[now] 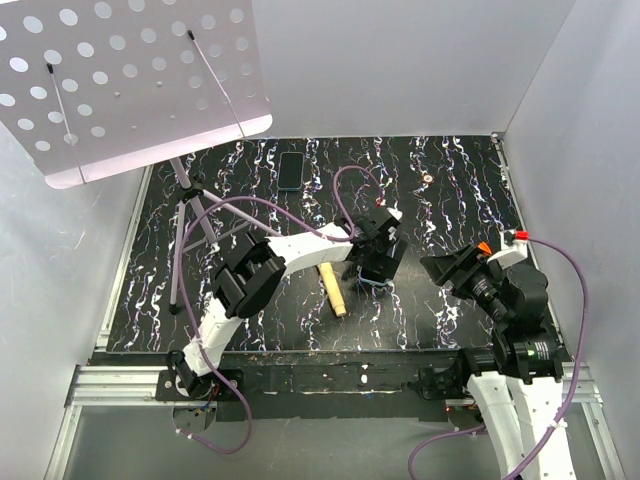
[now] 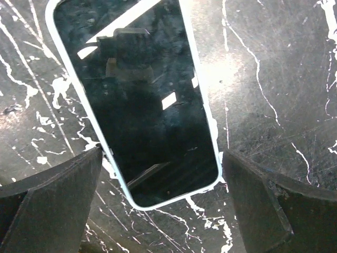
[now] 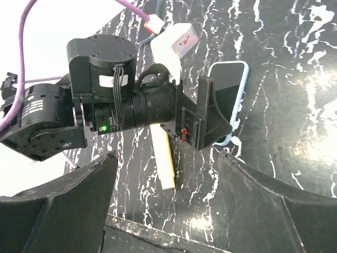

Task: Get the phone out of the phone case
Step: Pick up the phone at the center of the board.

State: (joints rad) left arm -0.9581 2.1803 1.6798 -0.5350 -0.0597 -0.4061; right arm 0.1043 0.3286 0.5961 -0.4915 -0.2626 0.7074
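A black-screened phone [image 2: 137, 95] in a light blue case [image 2: 206, 110] lies flat on the marbled black table. It also shows in the right wrist view [image 3: 231, 97]. My left gripper [image 2: 162, 161] is open just above the phone's lower end, one finger on each side of it, not gripping. In the top view the left gripper [image 1: 378, 268] covers most of the phone. My right gripper [image 1: 447, 270] is open and empty, right of the left one; in its own view [image 3: 166, 158] the fingers are spread wide.
A pale wooden stick [image 1: 333, 290] lies on the table beside the left gripper, also seen in the right wrist view [image 3: 166, 161]. A second dark phone [image 1: 291, 170] lies at the back. A perforated music stand [image 1: 130, 80] on a tripod [image 1: 190, 215] stands at the back left.
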